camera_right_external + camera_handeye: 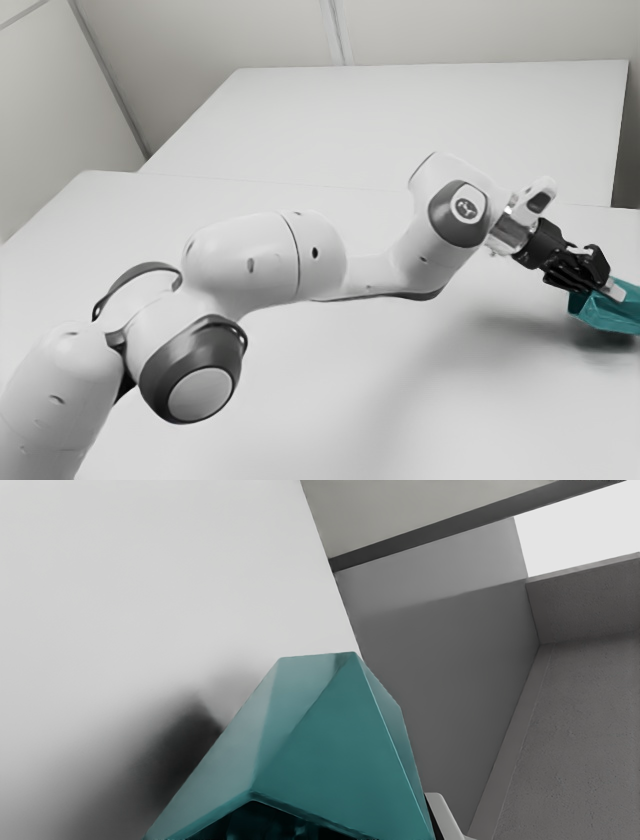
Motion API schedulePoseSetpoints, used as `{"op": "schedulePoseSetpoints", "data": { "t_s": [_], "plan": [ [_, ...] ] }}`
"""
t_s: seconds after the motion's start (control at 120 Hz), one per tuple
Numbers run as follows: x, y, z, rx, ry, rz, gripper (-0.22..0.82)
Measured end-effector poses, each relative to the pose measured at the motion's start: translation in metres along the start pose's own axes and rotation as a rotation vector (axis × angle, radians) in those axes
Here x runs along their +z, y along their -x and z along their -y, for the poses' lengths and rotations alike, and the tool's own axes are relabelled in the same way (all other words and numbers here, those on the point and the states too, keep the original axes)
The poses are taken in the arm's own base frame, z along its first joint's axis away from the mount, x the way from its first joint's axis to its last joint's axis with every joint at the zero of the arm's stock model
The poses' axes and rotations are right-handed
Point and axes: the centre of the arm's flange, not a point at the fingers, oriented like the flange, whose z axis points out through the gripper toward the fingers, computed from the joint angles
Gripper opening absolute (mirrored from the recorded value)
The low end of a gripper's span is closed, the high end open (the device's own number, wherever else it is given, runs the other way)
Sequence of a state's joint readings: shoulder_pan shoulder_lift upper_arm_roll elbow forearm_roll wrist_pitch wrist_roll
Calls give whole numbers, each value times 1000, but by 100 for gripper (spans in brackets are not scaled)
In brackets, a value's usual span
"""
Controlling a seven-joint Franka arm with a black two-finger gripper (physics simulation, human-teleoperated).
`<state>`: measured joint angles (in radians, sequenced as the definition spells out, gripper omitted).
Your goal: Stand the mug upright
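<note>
At the exterior view's right edge, my gripper reaches down to the teal faceted mug, pinching its wall near the rim. The mug lies tilted on its side, and its shadow suggests it is held slightly off the table. In the wrist view the mug points away from my hand, its dark opening toward me. There my gripper has one pale fingertip against the mug's outside; the other is hidden in or behind the mug.
The white table stretches under the arm, and a second white table stands behind it. In the wrist view the table ends close beside the mug, with a grey wall beyond its edge.
</note>
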<state>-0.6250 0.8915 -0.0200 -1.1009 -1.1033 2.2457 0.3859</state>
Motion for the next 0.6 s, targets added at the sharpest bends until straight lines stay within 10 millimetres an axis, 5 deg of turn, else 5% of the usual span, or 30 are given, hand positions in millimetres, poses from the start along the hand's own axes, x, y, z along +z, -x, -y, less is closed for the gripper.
{"op": "schedulePoseSetpoints", "data": {
  "t_s": [0.2,0.6],
  "plan": [
    [-58,-8,-30,38,-28,-17,-17],
    [-191,31,-13,33,-219,41,-18]
  ]
}}
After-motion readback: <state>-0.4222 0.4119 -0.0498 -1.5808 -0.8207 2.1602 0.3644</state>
